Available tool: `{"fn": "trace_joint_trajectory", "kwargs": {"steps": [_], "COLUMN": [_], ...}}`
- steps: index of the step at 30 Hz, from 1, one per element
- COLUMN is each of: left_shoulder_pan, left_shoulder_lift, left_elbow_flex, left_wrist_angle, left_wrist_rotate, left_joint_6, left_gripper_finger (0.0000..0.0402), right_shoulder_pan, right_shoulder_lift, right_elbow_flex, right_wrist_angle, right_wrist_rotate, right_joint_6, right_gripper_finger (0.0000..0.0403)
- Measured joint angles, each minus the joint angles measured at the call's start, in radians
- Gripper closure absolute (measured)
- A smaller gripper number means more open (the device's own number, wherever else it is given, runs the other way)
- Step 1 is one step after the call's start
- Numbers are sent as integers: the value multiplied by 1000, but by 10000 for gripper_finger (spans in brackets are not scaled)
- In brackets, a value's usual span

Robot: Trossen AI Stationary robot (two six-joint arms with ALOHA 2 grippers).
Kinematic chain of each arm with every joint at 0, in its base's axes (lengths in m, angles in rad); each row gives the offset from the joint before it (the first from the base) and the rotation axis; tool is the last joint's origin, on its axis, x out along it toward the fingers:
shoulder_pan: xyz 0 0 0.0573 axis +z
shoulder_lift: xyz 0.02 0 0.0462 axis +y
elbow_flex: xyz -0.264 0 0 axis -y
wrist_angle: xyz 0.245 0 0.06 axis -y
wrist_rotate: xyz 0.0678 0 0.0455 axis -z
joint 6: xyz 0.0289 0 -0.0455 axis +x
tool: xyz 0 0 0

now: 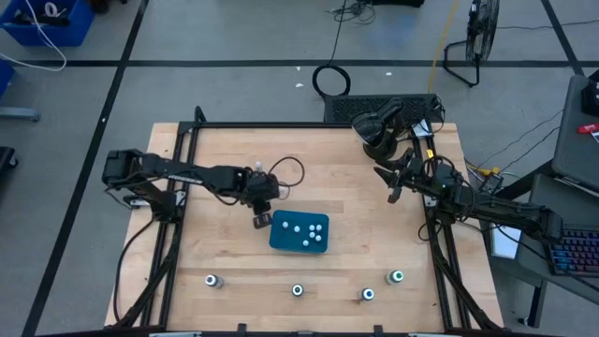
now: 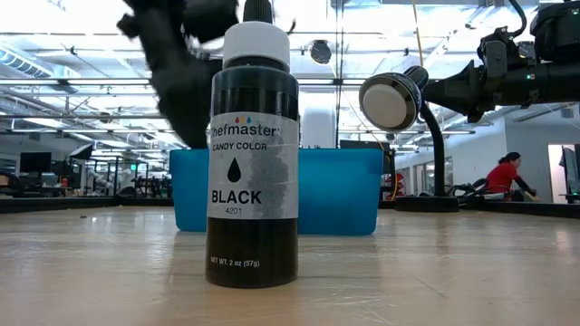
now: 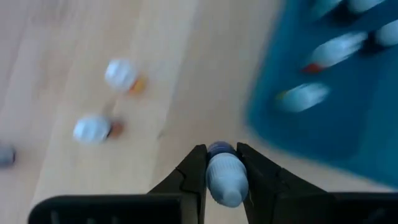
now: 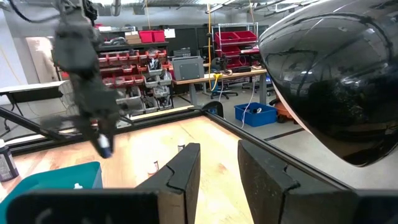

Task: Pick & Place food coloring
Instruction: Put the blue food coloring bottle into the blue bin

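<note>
Blur smears the tiny bottle (image 3: 226,179) in the left wrist view, so its cap colour is hard to make out; it looks pale, pinched between the left gripper (image 1: 261,221) fingers, just beside the teal tray (image 1: 277,238). Several pale bottles lie inside that tray. Four dark bottles (image 1: 298,291) stand along the table's near edge. The right gripper (image 1: 394,195) hovers empty, jaws slightly apart, well away.

Four dark bottles (image 1: 298,290) stand along the worktop edge; one teal tray (image 1: 280,239) holds several small pale bottles (image 1: 304,229).
</note>
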Motion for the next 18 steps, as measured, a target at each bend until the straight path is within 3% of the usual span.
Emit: {"fn": "trace_joint_trajectory", "kwargs": {"steps": [10,14,18], "left_shoulder_pan": [-143,-174,-197], "left_shoulder_lift": [21,92,182], "left_elbow_flex": [180,199,232], "left_wrist_angle": [-29,-70,-102], "left_wrist_rotate": [-24,-19,53], "left_joint_6": [39,12,-17], "left_gripper_finger": [332,332,332], "right_shoulder_pan": [0,0,0], "right_shoulder_lift": [0,0,3], "right_elbow_flex": [0,0,0], "right_wrist_angle": [0,0,-1], "right_wrist_rotate": [0,0,0], "right_joint_6": [0,0,0], "right_gripper_finger": [303,303,303]}}
